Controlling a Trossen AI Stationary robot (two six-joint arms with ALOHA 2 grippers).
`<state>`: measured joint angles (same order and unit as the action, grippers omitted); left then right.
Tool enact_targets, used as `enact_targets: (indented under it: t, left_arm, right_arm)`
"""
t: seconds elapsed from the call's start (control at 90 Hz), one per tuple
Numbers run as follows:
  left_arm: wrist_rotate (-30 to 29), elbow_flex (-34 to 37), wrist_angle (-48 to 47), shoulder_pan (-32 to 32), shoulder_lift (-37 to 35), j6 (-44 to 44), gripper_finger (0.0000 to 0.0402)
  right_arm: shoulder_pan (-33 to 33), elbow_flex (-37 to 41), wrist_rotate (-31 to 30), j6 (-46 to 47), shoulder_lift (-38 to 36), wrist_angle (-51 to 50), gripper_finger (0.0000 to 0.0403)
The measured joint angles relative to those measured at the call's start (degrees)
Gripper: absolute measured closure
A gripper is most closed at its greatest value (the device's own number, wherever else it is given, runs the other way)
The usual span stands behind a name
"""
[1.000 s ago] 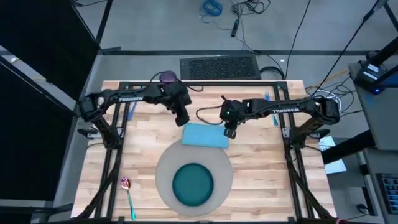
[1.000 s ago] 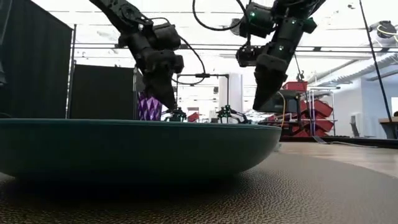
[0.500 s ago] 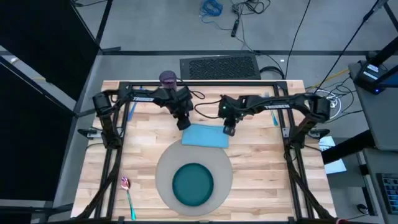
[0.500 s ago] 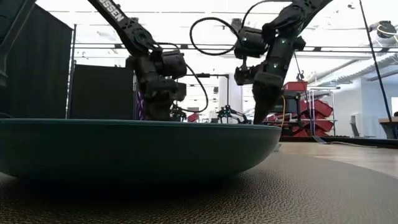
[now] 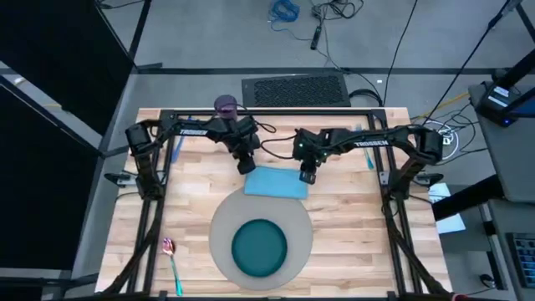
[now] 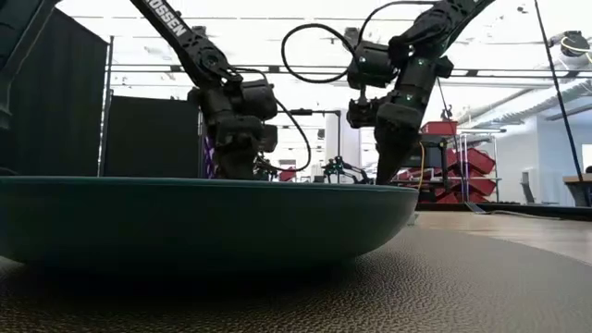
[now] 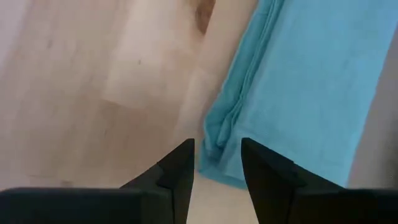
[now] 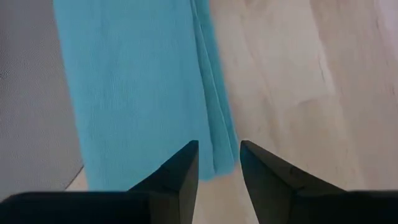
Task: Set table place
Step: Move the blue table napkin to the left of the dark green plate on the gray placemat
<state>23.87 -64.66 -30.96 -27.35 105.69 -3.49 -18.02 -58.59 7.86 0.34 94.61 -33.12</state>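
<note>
1. Vs. half a second ago: almost no change. Both grippers were already down at the napkin's corners; the right arm shifted only slightly. A full second ago both hung higher, the left arm stretched more to its side.
2. Napkin (image 5: 277, 182): light blue rectangle lying flat on the table (image 5: 359, 209), long axis running from one gripper to the other, slightly skewed. Its near long edge touches or just overlaps the round grey mat (image 5: 219, 227), on the side away from the grippers.
3. Left gripper (image 5: 246, 167): at the napkin's far left corner, pointing down. In the left wrist view its fingers (image 7: 180, 168) are parted with a narrow gap straddling the folded corner of the napkin (image 7: 298, 93); not clamped on it.
4. Right gripper (image 5: 307, 176): at the far right corner, pointing down. Right wrist view shows fingers (image 8: 183, 165) apart, napkin edge (image 8: 137, 87) in the gap, not pinched.
5. Both arms reach inward from the table's sides, elbows out, wrists bent down; the low view shows both tips dropping behind the plate rim (image 6: 203, 217).
6. Teal plate (image 5: 259, 248) sits centred on the mat, beyond the napkin from the grippers.
7. Spoon (image 5: 171, 259), pink bowl and green handle, lies well off to the left arm's side; purple cup (image 5: 225, 104) stands behind the left gripper.
</note>
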Motion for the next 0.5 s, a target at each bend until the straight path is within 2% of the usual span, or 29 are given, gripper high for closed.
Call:
enact_targets:
  t: [0.211, 0.5]
  left_arm:
    - [-3.2, 0.0, 0.1, 0.4, 1.8, -1.5, 0.0285]
    - [-3.2, -0.3, 0.4, 1.3, 4.8, -2.0, 0.0285]
  right_arm:
    - [0.0, 0.0, 0.0, 0.0, 0.0, 0.1, 0.0293]
    - [0.0, 0.0, -0.2, -0.4, 0.0, -0.6, 0.0293]
